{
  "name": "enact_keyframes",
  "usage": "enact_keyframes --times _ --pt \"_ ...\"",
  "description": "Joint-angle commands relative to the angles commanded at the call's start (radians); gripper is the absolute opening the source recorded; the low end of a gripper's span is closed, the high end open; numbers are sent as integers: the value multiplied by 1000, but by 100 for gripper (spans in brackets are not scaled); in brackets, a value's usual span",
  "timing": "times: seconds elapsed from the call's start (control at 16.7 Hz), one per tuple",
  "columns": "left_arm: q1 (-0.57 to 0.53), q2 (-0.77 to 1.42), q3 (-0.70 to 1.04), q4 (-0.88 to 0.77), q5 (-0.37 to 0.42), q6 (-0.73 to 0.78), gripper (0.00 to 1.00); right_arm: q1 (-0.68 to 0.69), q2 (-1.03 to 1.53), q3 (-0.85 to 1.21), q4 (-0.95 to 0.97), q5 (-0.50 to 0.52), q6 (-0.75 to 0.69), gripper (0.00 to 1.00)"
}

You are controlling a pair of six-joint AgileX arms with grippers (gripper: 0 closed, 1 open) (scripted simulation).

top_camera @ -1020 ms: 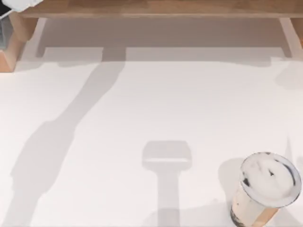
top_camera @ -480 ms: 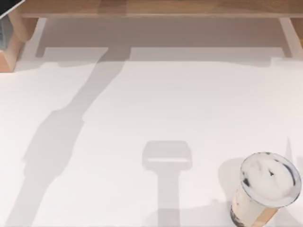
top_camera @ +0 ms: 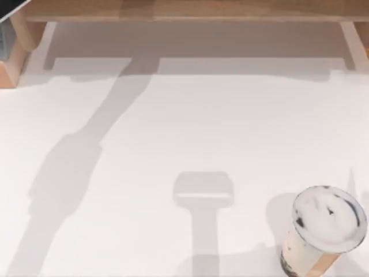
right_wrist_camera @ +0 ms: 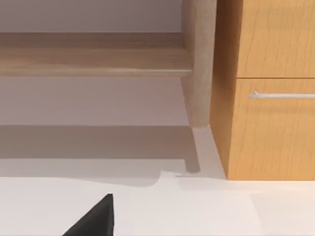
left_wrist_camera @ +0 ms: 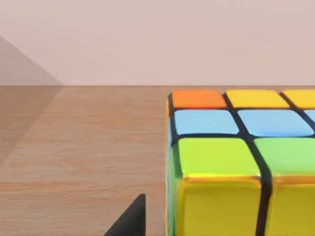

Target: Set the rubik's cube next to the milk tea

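Left wrist view: the cube [left_wrist_camera: 241,162] sits on a wooden shelf [left_wrist_camera: 83,147], close before my left gripper; whether its fingers are spread I cannot tell. Likely rigid, light, glossy: grip flat opposite faces. Top view: cup [top_camera: 323,231] at the table's [top_camera: 173,127] near right. No legible writing.

Left wrist view: one matte black wedge of the left arm's fingers [left_wrist_camera: 130,220], flat-faced, sharp-edged, no screws or markings visible.

Right wrist view: matching black angular finger tip [right_wrist_camera: 93,219], same plain finish.

Top view: thin white-and-dark sliver of arm [top_camera: 12,10].
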Motion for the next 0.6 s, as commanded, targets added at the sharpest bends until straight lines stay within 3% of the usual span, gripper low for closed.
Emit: enact_keyframes --times 0.48,0.6 --pt "0 0 0 0 0 0 2 0 0 0 0 0 0 100" --pt "0 0 0 0 0 0 0 0 0 0 0 0 0 100"
